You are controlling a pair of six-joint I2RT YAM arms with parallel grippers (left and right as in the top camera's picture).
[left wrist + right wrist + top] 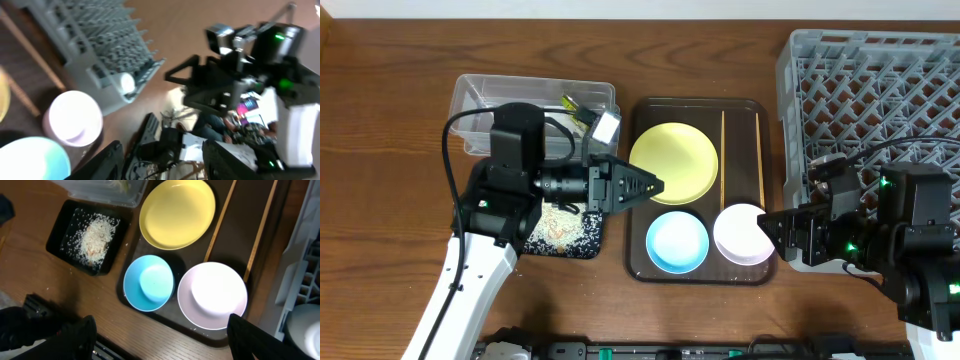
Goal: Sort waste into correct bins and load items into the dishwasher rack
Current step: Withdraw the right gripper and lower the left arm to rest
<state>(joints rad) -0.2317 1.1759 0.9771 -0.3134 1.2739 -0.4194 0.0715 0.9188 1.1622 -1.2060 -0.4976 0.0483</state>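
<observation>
1. The wood-grain tabletop point(380, 150) carries everything.
2. The dishwasher rack point(880, 90), a square grey plastic lattice crate with upright pegs, sits at the far right. A small white cup point(306, 330) rests in its near corner.
3. The dark brown serving tray point(640, 265), flat with rounded corners, lies in the middle, just beside the rack.
4. The clear plastic tub point(480, 95) stands far left and holds a green-yellow snack wrapper point(570, 104).
5. The shallow black tray point(62, 235) lies in front of the tub and holds a heap of white rice grains point(95, 235). A few grains are scattered on the wood around it.
6. The left tool point(658, 185) hovers at the left rim of the round, glossy pale yellow plate point(680, 155). Its fingers are apart, with nothing between them.
7. The right tool point(766, 233) hangs at the serving tray's right edge, just beside the pinkish-white bowl point(742, 235). Its fingers are spread wide and empty.
8. The light blue bowl point(677, 242) sits left of the pinkish bowl, in front of the plate.
9. Two thin wooden chopsticks point(723, 150) lie roughly parallel on the serving tray, right of the plate.
</observation>
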